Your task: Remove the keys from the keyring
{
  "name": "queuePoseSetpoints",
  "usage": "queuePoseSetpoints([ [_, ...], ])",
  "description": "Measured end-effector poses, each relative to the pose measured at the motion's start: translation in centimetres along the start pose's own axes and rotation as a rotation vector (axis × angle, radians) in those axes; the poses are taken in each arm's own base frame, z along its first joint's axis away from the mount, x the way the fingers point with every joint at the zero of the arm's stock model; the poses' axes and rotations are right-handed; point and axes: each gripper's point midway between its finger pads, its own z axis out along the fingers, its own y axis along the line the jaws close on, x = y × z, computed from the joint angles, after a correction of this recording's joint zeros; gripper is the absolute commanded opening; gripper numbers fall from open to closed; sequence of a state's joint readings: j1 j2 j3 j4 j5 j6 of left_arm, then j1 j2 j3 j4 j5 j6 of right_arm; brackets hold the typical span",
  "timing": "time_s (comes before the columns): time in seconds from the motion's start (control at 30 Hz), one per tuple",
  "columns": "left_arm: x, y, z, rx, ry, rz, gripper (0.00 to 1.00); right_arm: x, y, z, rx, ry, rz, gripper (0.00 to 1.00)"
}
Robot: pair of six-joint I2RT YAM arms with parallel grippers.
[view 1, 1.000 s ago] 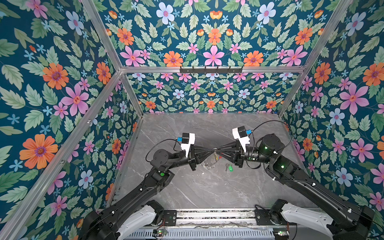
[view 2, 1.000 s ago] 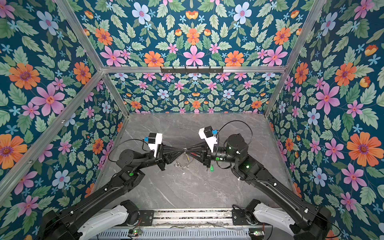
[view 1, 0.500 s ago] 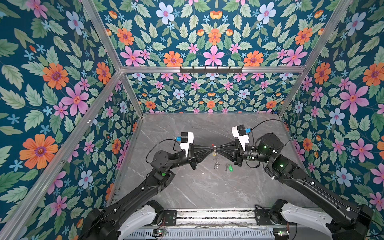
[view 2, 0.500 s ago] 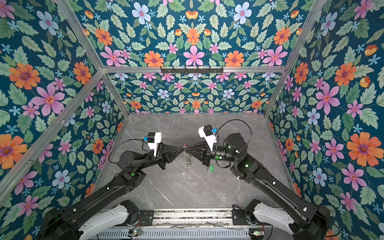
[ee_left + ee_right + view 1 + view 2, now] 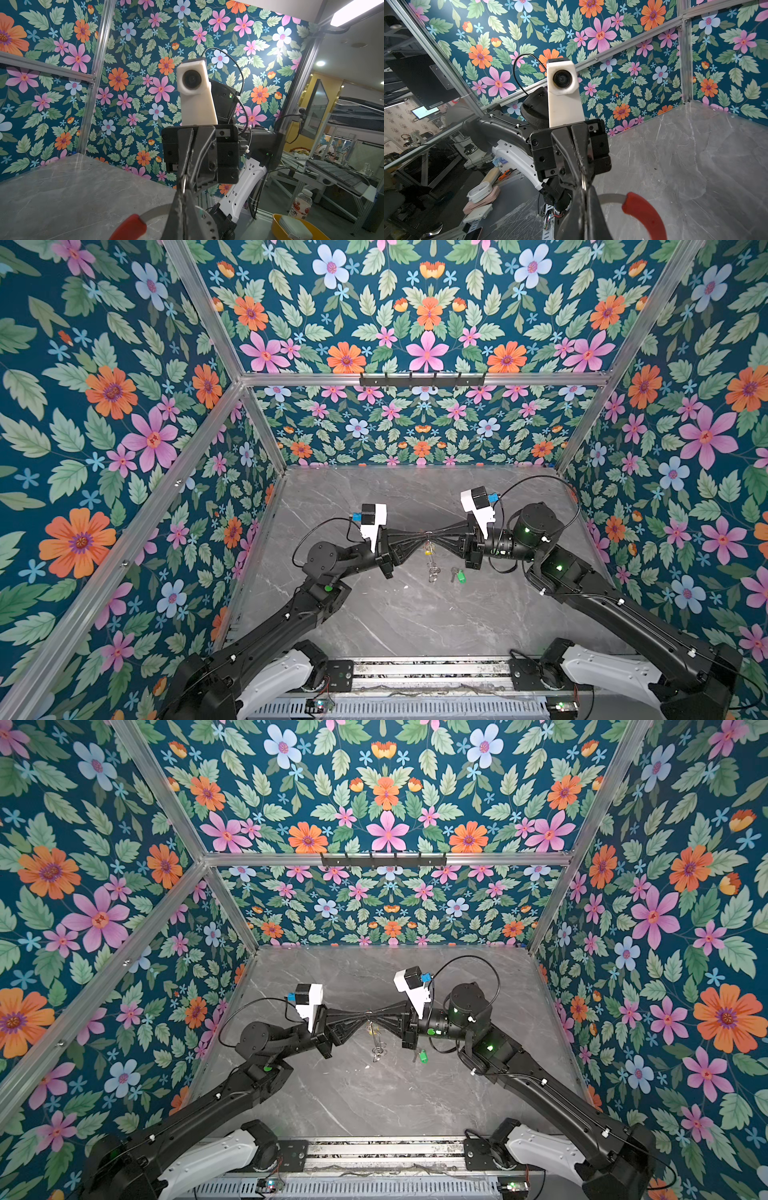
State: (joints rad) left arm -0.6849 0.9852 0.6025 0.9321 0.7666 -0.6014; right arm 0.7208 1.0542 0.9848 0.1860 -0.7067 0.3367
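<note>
Above the middle of the grey table, my left gripper (image 5: 422, 536) and right gripper (image 5: 435, 536) meet tip to tip, both shut. The keyring (image 5: 432, 568) hangs edge-on below them with a yellow-headed key (image 5: 429, 548) and small silver rings. Both wrist views show its grey wire and red sleeve (image 5: 128, 228) (image 5: 645, 212) beside the closed fingers. A thin silver ring is nipped at the tips of the left gripper (image 5: 184, 190) and the right gripper (image 5: 584, 187). A green-headed key (image 5: 458, 575) (image 5: 422, 1056) lies loose on the table under the right gripper.
Floral walls on aluminium posts close the table (image 5: 415, 622) in at the left, back and right. A black hook rail (image 5: 422, 379) sits high on the back wall. A metal rail (image 5: 415, 672) with both arm bases runs along the front edge.
Both grippers have stayed at the same height. The right gripper's jaws have closed fully. The keyring, bunched and slanted a second ago, now hangs straight down.
</note>
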Motion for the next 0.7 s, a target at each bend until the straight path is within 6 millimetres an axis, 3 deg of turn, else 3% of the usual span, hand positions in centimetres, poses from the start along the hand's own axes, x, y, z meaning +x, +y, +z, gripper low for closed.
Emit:
queuePoseSetpoints([
  [0.1,-0.1,0.0,0.0,0.0,-0.004,0.003,0.0,-0.2,0.0,0.0,0.0,0.0,-0.001,0.0],
  [0.23,-0.1,0.0,0.0,-0.001,-0.007,0.006,0.2,-0.2,0.1,0.0,0.003,0.009,0.004,0.0],
  [0.33,-0.1,0.0,-0.1,-0.006,-0.004,0.0,0.28,-0.1,0.2,-0.1,0.006,0.021,0.01,0.0],
  [0.7,-0.3,-0.5,-0.3,-0.048,0.074,0.009,0.34,1.0,0.6,-0.8,0.027,0.143,-0.004,0.0],
])
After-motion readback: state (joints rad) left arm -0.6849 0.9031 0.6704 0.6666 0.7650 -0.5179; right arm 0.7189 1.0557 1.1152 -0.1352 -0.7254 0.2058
